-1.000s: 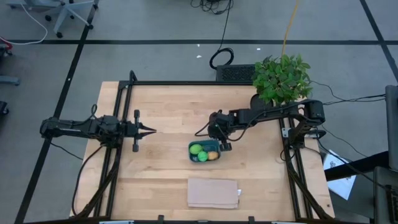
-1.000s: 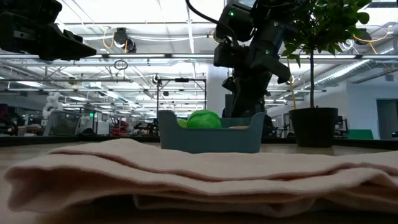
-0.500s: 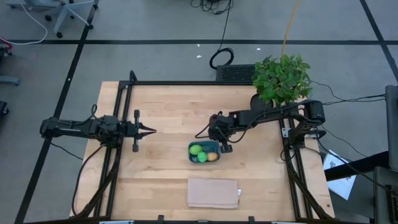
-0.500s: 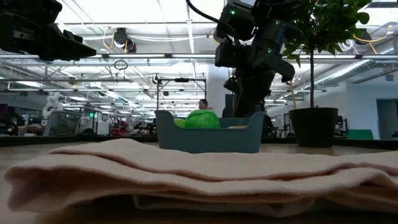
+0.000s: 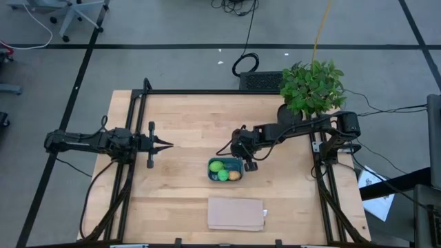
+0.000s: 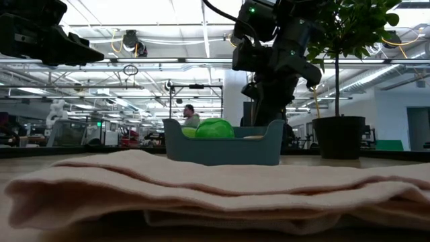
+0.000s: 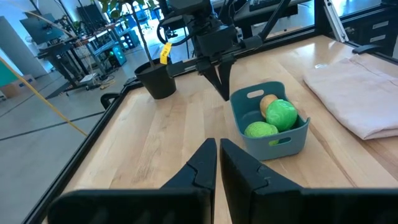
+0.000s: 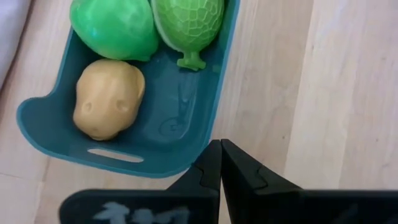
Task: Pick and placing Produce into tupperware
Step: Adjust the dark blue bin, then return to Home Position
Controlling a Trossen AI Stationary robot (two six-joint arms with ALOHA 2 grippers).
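Note:
The teal tupperware point(image 5: 227, 169) stands on the table's middle and also shows in the right wrist view point(image 8: 180, 118). In it lie a lime-green piece point(image 8: 112, 28), a netted green ball point(image 8: 186, 25) and a yellow-orange piece point(image 8: 109, 96). My right gripper point(image 8: 219, 152) is shut and points down at the tupperware's far right corner. It also shows in the high view point(image 5: 247, 164). My left gripper point(image 5: 166, 145) is shut and empty, hovering over the table's left part. My right gripper's shut fingertips point(image 8: 214, 155) stand against the outer side of the tupperware's rim point(image 8: 202, 152), at the corner beside the end wall with the handle slot. The fingers come from above, pointing down. The tupperware rests flat on the table.
A folded tan cloth point(image 5: 236, 213) lies near the table's front edge, in front of the tupperware. A potted leafy plant point(image 5: 311, 86) stands at the far right corner. Bare wood lies between the two grippers. A person point(image 6: 191, 115) shows in the room behind.
The tupperware has slid a little along the table toward its near and left edges, staying level with the produce inside. My right gripper has followed it, staying shut at its far right corner.

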